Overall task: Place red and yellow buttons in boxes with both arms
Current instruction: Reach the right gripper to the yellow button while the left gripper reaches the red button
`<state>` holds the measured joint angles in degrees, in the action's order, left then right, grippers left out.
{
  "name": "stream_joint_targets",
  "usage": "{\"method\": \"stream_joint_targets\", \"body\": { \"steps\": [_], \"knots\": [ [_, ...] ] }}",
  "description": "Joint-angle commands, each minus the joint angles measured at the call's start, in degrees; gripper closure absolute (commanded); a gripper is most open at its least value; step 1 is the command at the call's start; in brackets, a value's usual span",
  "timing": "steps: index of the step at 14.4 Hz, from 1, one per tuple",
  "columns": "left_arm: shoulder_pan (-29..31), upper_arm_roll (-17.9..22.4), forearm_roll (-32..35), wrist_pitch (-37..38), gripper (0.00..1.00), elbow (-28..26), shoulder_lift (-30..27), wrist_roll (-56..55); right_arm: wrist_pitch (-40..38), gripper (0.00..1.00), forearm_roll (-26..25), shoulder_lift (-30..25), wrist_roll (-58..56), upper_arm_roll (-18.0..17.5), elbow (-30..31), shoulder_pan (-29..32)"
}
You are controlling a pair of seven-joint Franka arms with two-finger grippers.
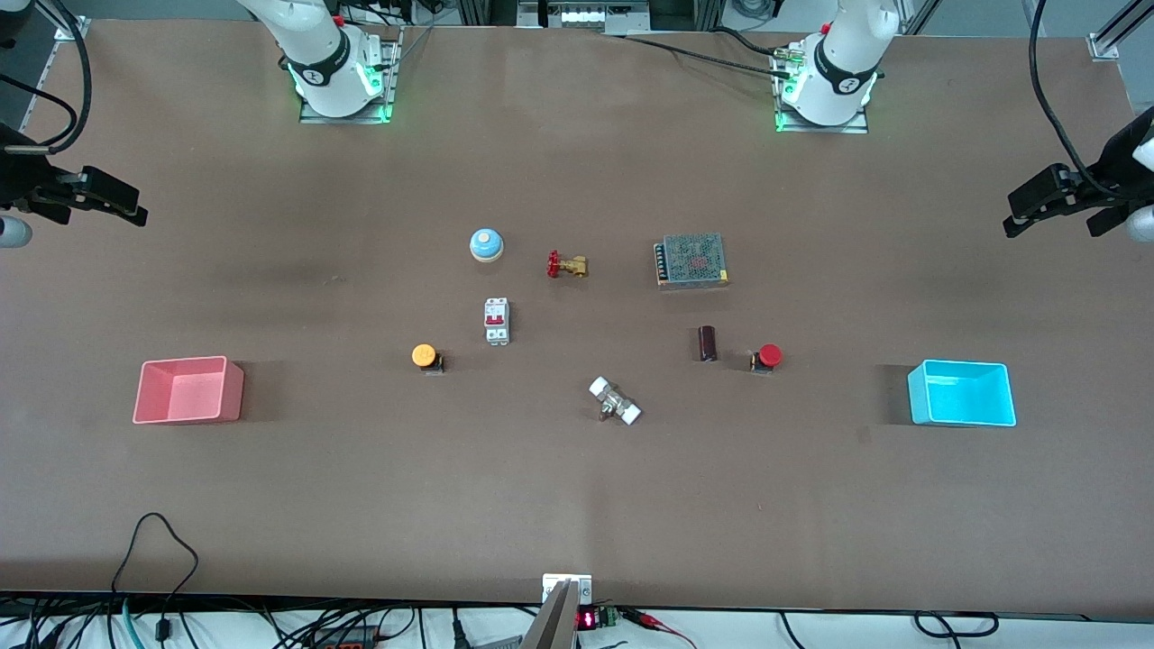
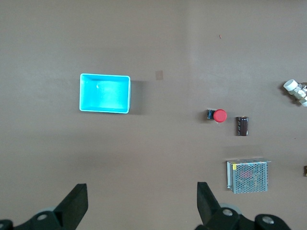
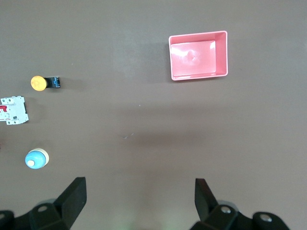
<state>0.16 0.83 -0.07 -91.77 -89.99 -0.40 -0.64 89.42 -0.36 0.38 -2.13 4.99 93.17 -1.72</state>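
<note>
The orange-yellow button (image 1: 425,356) stands on the table, between the pink-red box (image 1: 234,393) and the table's middle; it also shows in the right wrist view (image 3: 39,83), as does the pink-red box (image 3: 198,53). The red button (image 1: 768,355) stands toward the cyan box (image 1: 961,394); the left wrist view shows the red button (image 2: 219,115) and the cyan box (image 2: 104,93). My right gripper (image 1: 135,205) (image 3: 140,183) hangs open and empty over the right arm's end of the table. My left gripper (image 1: 1014,214) (image 2: 142,188) hangs open and empty over the left arm's end. Both boxes are empty.
In the table's middle lie a blue-and-white dome (image 1: 486,243), a brass valve with a red handle (image 1: 566,265), a white breaker (image 1: 497,320), a mesh-topped power supply (image 1: 691,260), a dark cylinder (image 1: 708,342) beside the red button, and a white-ended fitting (image 1: 615,400).
</note>
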Motion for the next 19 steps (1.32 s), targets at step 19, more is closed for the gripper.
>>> {"method": "stream_joint_targets", "body": {
  "steps": [19],
  "knots": [
    [-1.38, -6.71, -3.54, -17.29, 0.0, -7.48, 15.67, -6.9, 27.9, 0.0, 6.33, 23.43, 12.3, -0.24, 1.93, -19.63]
  ]
}}
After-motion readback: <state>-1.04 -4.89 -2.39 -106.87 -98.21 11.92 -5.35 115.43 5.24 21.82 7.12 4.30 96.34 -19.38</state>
